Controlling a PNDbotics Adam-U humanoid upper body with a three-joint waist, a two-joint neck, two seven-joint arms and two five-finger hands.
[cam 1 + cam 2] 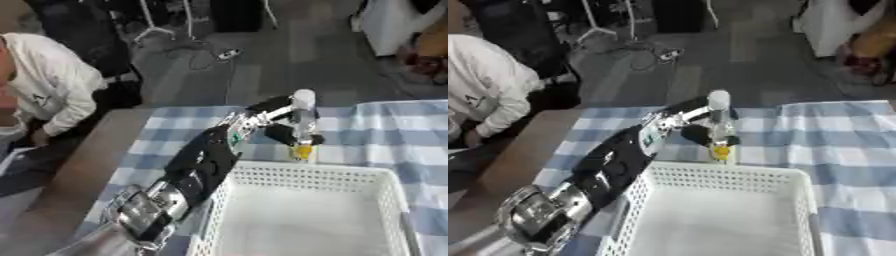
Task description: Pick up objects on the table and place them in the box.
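Table (411, 130): blue-checked cloth.
Box (306, 172): white, perforated, empty, at 6 o'clock of the bottle, its far rim just beside it.
Bottle (304, 125): clear, white cap, upright, long axis vertical, yellow at base.
Left hand (282, 131): fingers curled round the bottle from 9 o'clock.
Right hand: unseen.

Left hand (278, 122) outstretched, fingers seemingly curled in a grasp.

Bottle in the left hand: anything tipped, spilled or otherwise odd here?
Nothing stands out. The clear bottle, white cap up and a little yellow at its bottom, is upright in the left hand, just beyond the white basket. No spill shows on the checked cloth.
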